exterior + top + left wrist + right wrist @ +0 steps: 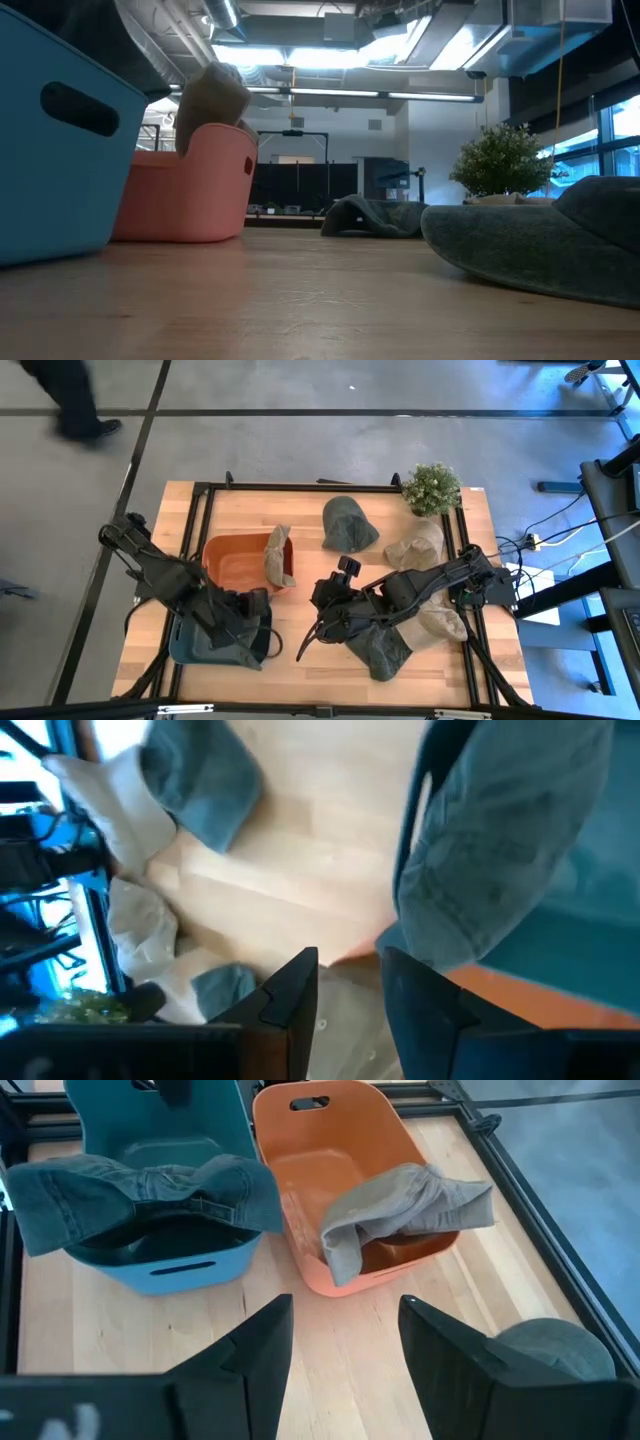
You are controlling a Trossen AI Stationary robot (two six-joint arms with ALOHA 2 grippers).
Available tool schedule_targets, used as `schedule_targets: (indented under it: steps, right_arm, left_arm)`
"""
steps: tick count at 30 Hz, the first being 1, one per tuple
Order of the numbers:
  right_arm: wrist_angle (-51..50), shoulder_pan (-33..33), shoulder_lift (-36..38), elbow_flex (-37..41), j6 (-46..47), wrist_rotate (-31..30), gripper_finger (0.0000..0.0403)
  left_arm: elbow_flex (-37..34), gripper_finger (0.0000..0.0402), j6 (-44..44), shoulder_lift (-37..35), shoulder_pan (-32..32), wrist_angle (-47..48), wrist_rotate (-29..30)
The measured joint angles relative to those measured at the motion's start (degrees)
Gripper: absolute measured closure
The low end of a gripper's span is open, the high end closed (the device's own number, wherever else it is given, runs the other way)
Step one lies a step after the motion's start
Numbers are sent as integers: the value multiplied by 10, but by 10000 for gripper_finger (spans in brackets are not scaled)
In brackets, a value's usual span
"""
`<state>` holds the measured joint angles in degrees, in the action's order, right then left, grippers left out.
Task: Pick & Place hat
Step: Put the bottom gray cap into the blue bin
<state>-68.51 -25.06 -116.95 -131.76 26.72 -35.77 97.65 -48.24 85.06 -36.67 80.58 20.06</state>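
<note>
No text, label, brand or number can be read in any view; far-off room fittings may carry some, too small to tell.

We see the table [300, 520] from above in even, soft daylight, with only weak shadows under the arms. A person [70, 400] walking beside the table is smeared by motion blur. At table height, long ceiling lamps [330, 93] glare white against a dim room, and the near blue bin [60, 150] is out of focus. The left wrist picture is blurred and bluish. The right wrist picture is sharp and bright.
</note>
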Motion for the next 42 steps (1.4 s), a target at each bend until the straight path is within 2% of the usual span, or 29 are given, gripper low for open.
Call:
schedule_targets:
  steps: [4,8,10,13,16,20,24,29,33,37,42]
  right_arm:
    - [0,0,0,0,10,0,218]
    - [-50,2,0,0,87,5,218]
    - [-121,2,0,0,128,4,218]
    - [-216,-7,0,1,197,-36,218]
    - [-207,-27,10,24,177,-81,218]
    - [-209,-44,33,67,180,-70,218]
    - [-101,-46,56,154,167,-8,218]
    - [133,-34,57,277,58,122,218]
    - [231,-29,74,369,45,158,218]
    - [285,-35,137,461,89,200,218]
    - [298,-74,231,562,227,260,218]
  left_arm:
    - [15,294,71,-36,47,-37,-82]
    - [15,293,164,-80,126,-92,-141]
    - [15,290,205,-99,162,-115,-147]
    - [7,286,261,-127,201,-153,-151]
    - [-9,284,304,-155,219,-187,-152]
    - [-72,279,370,-207,226,-279,-153]
    - [-157,276,414,-255,225,-380,-153]
    - [-244,276,447,-284,222,-482,-151]
    - [-280,276,472,-284,221,-517,-151]
    - [-297,276,498,-281,220,-526,-151]
    - [-297,276,507,-274,220,-536,-151]
